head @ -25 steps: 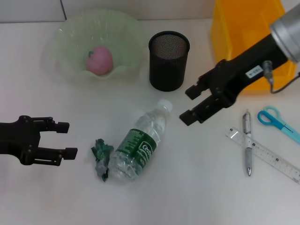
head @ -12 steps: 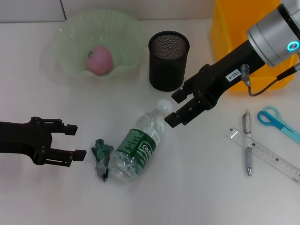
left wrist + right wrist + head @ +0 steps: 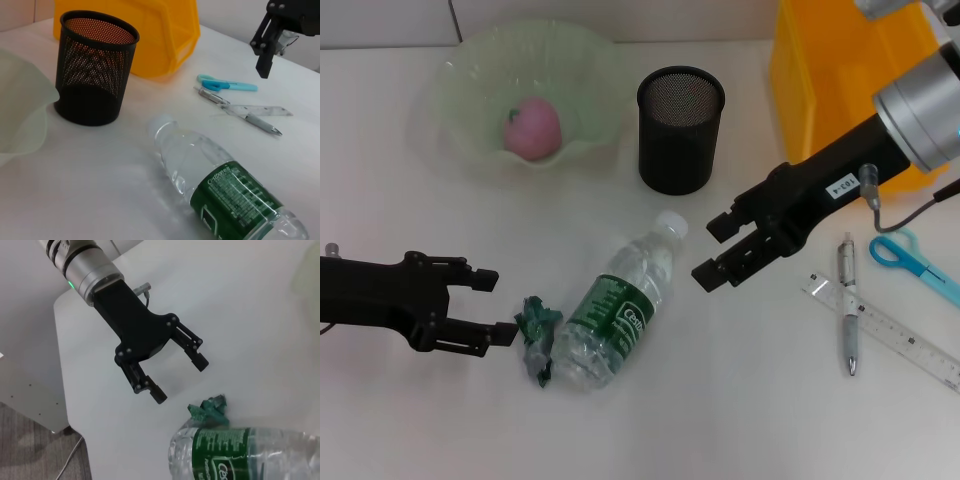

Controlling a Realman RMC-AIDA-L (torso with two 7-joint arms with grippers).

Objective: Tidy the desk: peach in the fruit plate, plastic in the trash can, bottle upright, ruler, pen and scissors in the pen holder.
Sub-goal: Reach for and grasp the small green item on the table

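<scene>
The clear bottle (image 3: 615, 315) with a green label lies on its side mid-table, cap toward the black mesh pen holder (image 3: 680, 128). Crumpled green plastic (image 3: 536, 335) rests against the bottle's base. My left gripper (image 3: 498, 307) is open just left of the plastic, its near finger almost touching it. My right gripper (image 3: 710, 252) is open, to the right of the bottle cap, holding nothing. The pink peach (image 3: 532, 128) sits in the pale green fruit plate (image 3: 470, 60). Pen (image 3: 847, 315), ruler (image 3: 885, 330) and blue scissors (image 3: 910, 258) lie at the right. The yellow trash can (image 3: 840, 70) stands back right.
The left wrist view shows the bottle (image 3: 220, 185), pen holder (image 3: 95, 70), trash can (image 3: 150, 30), scissors (image 3: 227, 84) and the right gripper (image 3: 262, 52) beyond. The right wrist view shows the open left gripper (image 3: 180, 379) beside the plastic (image 3: 210, 410) and the table's edge.
My left gripper has slid right, up to the plastic. My right gripper reached toward the bottle cap, then drew back slightly right and nearer.
</scene>
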